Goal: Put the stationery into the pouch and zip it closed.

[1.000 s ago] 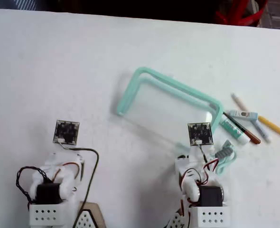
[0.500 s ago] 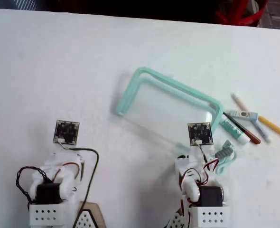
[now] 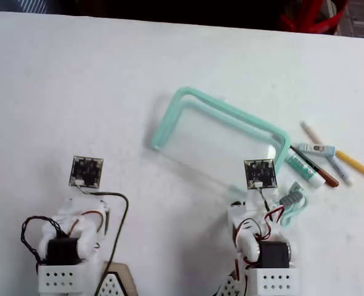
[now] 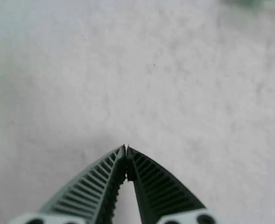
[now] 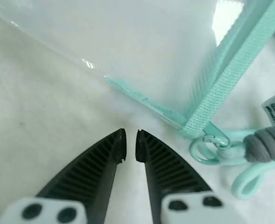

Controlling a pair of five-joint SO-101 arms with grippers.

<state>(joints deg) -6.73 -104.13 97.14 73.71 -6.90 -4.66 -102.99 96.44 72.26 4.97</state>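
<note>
A clear pouch (image 3: 219,142) with mint edging lies flat at the table's middle right. To its right is the stationery: a white-and-green tube (image 3: 305,171), a dark pen (image 3: 318,169), a pale blue pen (image 3: 321,150) and a yellow pencil (image 3: 358,165). My right gripper (image 5: 130,140) hangs slightly open and empty just short of the pouch's near corner (image 5: 170,114). Beside it lie the mint zipper tape (image 5: 230,70), a ring (image 5: 209,144) and a grey cord loop (image 5: 268,144). My left gripper (image 4: 126,148) is shut over bare table, far from the pouch.
Both arms sit folded at the table's near edge, the left arm (image 3: 71,228) and the right arm (image 3: 262,240). A mint strap with a grey loop (image 3: 293,198) lies beside the right arm. White table (image 3: 77,92) stretches to the left and back.
</note>
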